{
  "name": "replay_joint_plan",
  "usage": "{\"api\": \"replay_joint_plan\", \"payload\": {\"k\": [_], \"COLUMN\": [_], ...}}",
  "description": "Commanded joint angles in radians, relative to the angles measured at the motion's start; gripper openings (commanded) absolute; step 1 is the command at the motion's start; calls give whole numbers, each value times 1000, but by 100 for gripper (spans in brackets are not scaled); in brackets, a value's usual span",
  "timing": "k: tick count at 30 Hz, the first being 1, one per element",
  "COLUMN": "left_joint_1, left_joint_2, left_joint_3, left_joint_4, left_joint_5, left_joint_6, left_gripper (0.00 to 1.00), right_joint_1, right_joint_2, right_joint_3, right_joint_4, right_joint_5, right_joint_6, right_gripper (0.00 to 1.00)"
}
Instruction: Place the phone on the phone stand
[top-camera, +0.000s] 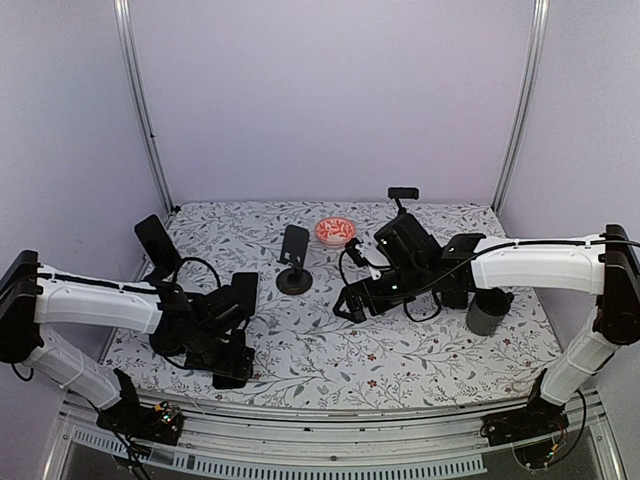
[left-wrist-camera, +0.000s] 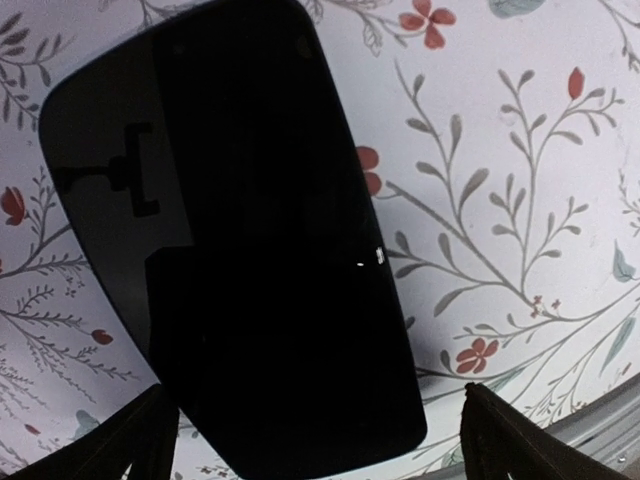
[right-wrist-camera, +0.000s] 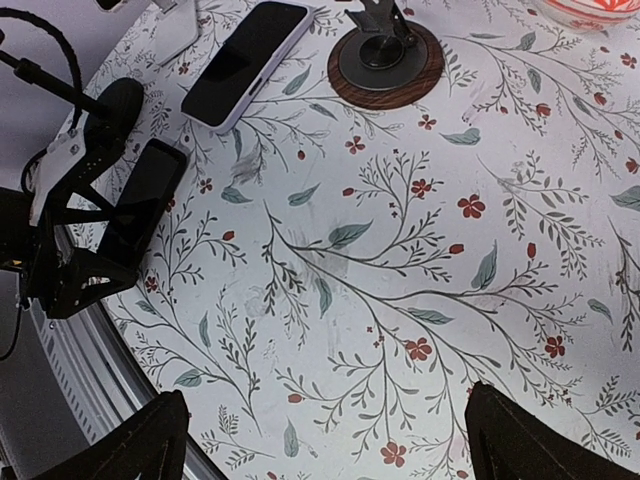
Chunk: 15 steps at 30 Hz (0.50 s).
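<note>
On the counter's (right-wrist-camera: 400, 250) near left, a phone (left-wrist-camera: 240, 250) lies beneath my wide left pincer (left-wrist-camera: 320, 445); my right pincer (right-wrist-camera: 335, 445) gapes wide.

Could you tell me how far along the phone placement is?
Done: nothing yet; the phone stand holds no phone. In hand: the open left gripper hovers over a dark phone lying on the table. Left: grasp it, lift it, set it on the stand.

Black phone (left-wrist-camera: 250, 250) lies flat, well apart from the round-based stand (top-camera: 293, 262).
</note>
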Motion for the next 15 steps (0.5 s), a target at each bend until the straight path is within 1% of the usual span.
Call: {"api": "replay_joint_plan", "payload": {"k": [1,4,7,10,15], "left_joint_1": [4,4,0,-3,-23], "left_joint_2": [38,57,81,115,183], "left_joint_3": [6,9,28,61,141], "left_joint_4": [34,58,92,102,107], "left_joint_5": [31,38,51,49,62], "left_joint_6": [17,28,62,92,158], "left_gripper": [99,98,93,89,87], "right_joint_1": [-4,-4,-4,-4,-5], "right_joint_2": [-12,-15,-20,-22,-25], "right_joint_3": [1,-3,-8,-12,-16], "right_joint_4": [20,20,20,20,20], "right_joint_5": [-18,-18,-19,-18,-17], "right_joint_6": [-3,-1,1,2,4], "right_gripper": [99,99,99,99,99]}}
